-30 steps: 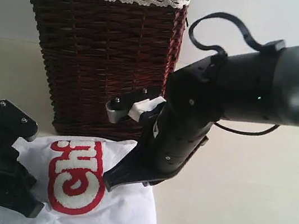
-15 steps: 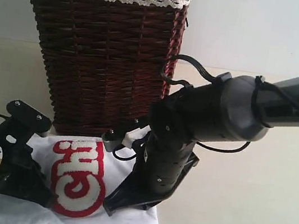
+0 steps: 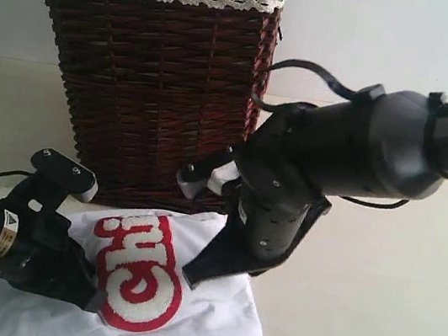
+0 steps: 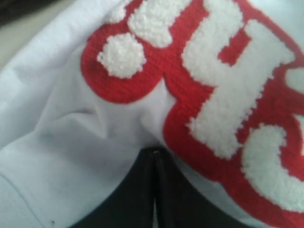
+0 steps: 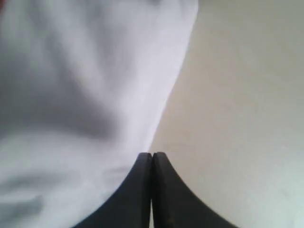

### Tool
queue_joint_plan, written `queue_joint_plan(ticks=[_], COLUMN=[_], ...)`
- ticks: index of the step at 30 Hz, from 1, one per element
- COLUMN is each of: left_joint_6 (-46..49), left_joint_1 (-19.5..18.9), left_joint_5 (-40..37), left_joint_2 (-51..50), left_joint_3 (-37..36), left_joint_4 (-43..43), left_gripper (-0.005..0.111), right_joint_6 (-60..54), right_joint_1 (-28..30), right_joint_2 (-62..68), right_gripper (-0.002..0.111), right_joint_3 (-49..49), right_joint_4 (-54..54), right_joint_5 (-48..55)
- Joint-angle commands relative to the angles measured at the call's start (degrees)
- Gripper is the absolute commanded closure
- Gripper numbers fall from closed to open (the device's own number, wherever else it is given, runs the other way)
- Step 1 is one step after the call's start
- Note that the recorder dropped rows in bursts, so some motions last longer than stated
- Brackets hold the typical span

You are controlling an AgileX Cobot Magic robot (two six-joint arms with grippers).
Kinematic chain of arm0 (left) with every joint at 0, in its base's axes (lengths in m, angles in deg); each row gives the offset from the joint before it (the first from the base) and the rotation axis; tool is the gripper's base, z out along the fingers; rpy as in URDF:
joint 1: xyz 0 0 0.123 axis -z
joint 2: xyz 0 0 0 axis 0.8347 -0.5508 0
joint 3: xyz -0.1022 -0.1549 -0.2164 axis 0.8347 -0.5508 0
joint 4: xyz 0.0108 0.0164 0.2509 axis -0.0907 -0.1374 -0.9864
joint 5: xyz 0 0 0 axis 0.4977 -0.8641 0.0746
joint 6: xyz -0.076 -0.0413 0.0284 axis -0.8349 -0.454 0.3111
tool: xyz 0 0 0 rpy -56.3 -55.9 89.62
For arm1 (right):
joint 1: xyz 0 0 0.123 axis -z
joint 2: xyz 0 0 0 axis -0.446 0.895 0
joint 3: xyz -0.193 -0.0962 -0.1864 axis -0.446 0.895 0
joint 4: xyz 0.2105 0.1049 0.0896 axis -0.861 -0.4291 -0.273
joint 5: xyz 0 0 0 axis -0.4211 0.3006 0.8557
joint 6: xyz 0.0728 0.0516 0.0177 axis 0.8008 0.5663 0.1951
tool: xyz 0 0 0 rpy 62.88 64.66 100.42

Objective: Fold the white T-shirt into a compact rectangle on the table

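White T-shirt [image 3: 207, 327] is pinched in my left gripper [image 3: 90, 299], low left; right gripper [image 3: 189, 279] is shut at its edge. I think: spread flat, then fold.

**White T-shirt** [image 3: 211, 328]: thin white cotton, lying loosely spread and not yet folded on the surface [image 3: 372, 311], near the front edge of the exterior view. Its chest lettering [image 3: 140, 270] faces up, with fuzzy white letters in a thick red outline, turned sideways. The fabric is creased beside the lettering. One edge rests on the bare surface.

**Surface:** smooth, flat, cream.
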Motion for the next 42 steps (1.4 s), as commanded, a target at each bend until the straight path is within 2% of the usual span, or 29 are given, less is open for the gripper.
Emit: queue_joint_plan(ticks=[1, 7, 10, 13, 20, 25, 27, 38, 40, 42], left_joint_6=[-0.7, -1.3, -1.3, -1.3, -3.2, -3.4, -3.5, -3.5, -3.5, -3.5], left_joint_1=[0.3, 0.3, 0.3, 0.3, 0.3, 0.3, 0.3, 0.3, 0.3, 0.3], left_joint_5=[-2.3, -5.5, -6.9, -7.0, -8.6, -16.9, -17.8, -12.3, -10.6, -9.5], left_joint_2=[4.6, 9.6, 9.1, 8.2, 6.0, 4.2, 3.1, -4.4, -4.7, -4.5], left_joint_3=[0.4, -0.6, -2.5, -4.6, -8.1, -8.0, -6.8, 3.6, 4.9, 5.5], left_joint_4=[0.0, -0.5, -0.6, -0.6, 0.6, 1.4, 1.4, 1.4, 1.4, 1.4], left_gripper=[0.102, 0.081, 0.08, 0.08, 0.08, 0.08, 0.08, 0.08, 0.08, 0.08], right_joint_6=[-2.9, -20.5, -26.2, -27.0, -17.4, -13.2, -13.0, -8.7, -5.3, 3.1], right_joint_1=[0.3, 0.3, 0.3, 0.3, 2.9, 5.3, 5.6, 5.6, 5.7, 6.6], right_joint_2=[-3.7, -0.7, 2.6, 6.1, 12.0, 12.7, 12.3, 10.0, 10.0, 10.0], right_gripper=[0.108, 0.108, 0.108, 0.108, 0.108, 0.108, 0.108, 0.108, 0.108, 0.108], right_joint_3=[0.2, 0.2, 0.2, 0.2, 0.2, 0.8, 1.7, 7.2, 7.4, 7.4], right_joint_4=[-3.9, -21.4, -26.1, -24.9, -19.1, -14.1, -13.2, -9.8, -6.8, 1.6], right_joint_5=[-7.3, -13.7, -15.2, -16.4, -15.9, -8.9, -7.2, -4.8, -4.8, -2.5])
